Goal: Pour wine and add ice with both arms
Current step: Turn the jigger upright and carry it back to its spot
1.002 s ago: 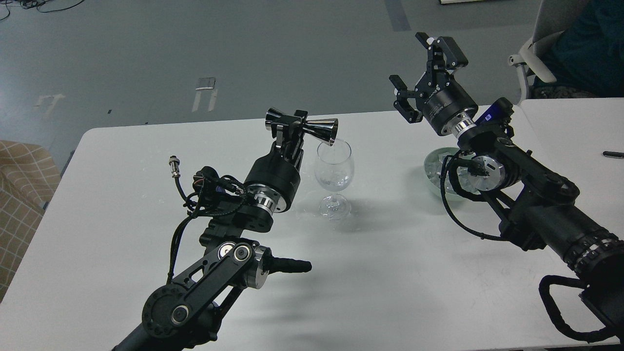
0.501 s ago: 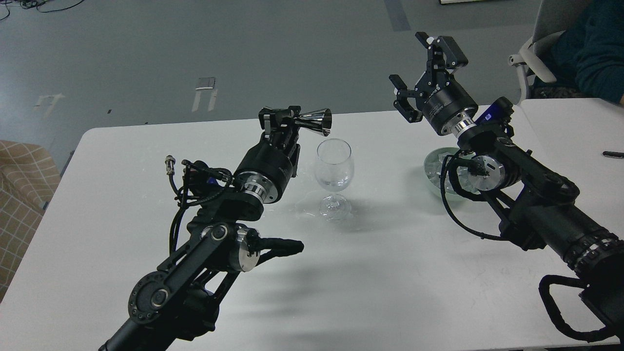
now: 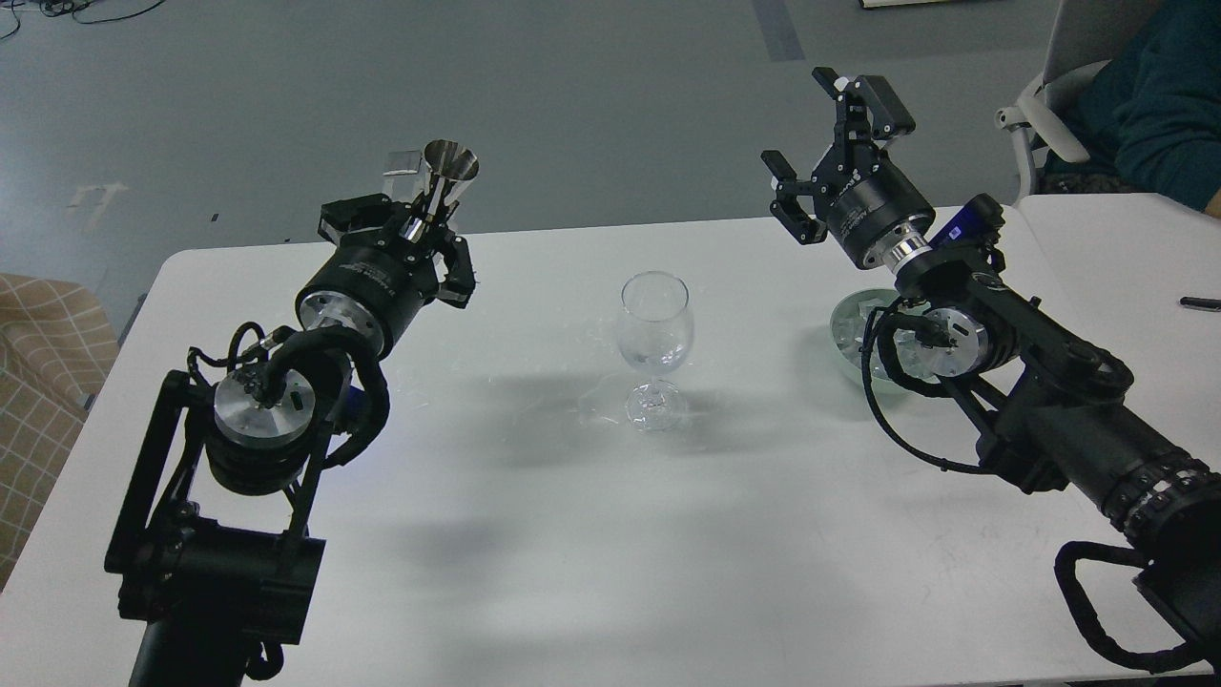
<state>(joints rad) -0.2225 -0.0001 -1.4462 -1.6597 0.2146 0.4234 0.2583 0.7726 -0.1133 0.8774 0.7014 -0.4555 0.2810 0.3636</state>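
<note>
A clear stemmed glass [image 3: 654,334] stands upright at the middle of the white table [image 3: 610,534], with a little clear wine [image 3: 653,358] in its bowl. My left gripper [image 3: 420,224] is shut on a steel jigger [image 3: 441,181], held nearly upright above the table's far left, well left of the glass. My right gripper [image 3: 828,143] is open and empty, raised above the table's far right. Below my right arm sits a pale green bowl [image 3: 849,329] holding ice [image 3: 858,320] cubes, partly hidden by the arm.
A person in a dark teal top [image 3: 1154,105] sits on a white chair [image 3: 1040,124] at the far right. A black pen [image 3: 1199,303] lies on the adjoining table. A tan checked seat [image 3: 38,382] stands at the left edge. Small wet spots lie around the glass foot.
My left arm has swung left and back from the glass, turning the jigger from tipped over the rim to nearly upright. The right arm has barely moved.
</note>
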